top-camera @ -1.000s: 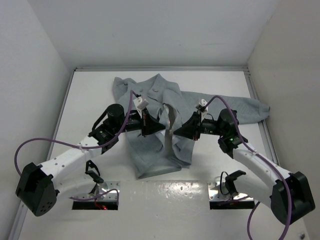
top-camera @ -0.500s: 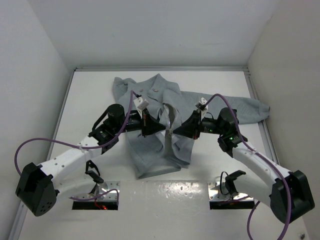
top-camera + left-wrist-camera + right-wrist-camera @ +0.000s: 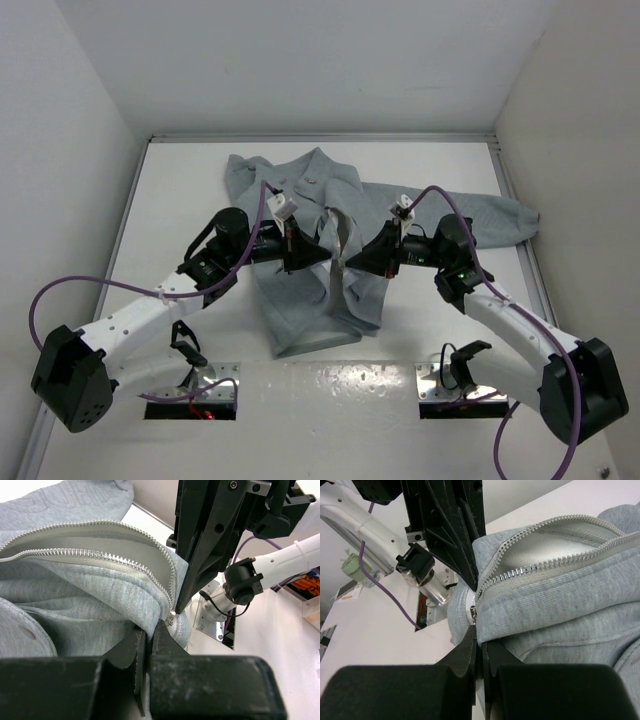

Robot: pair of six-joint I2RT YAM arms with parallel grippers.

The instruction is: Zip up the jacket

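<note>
The light grey jacket (image 3: 300, 300) lies in the middle of the white table, its front open along the silver zipper (image 3: 100, 555). My left gripper (image 3: 322, 258) is shut on the jacket's edge just beside the zipper's lower end (image 3: 171, 618). My right gripper (image 3: 346, 264) faces it from the right, shut on the opposite fabric edge. The small metal zipper pull (image 3: 474, 612) sits just above the right fingertips. The two grippers' tips almost touch over the lifted zipper seam. In each wrist view the other gripper's black fingers (image 3: 200, 555) (image 3: 452, 530) loom close behind the zipper.
One sleeve (image 3: 495, 212) stretches toward the right wall. The hood and collar (image 3: 290, 175) lie toward the back. White walls enclose the table on the left, back and right. Two metal base plates (image 3: 195, 385) (image 3: 450, 382) sit at the near edge.
The right wrist has shifted very slightly up and left. The left arm and the jacket look the same.
</note>
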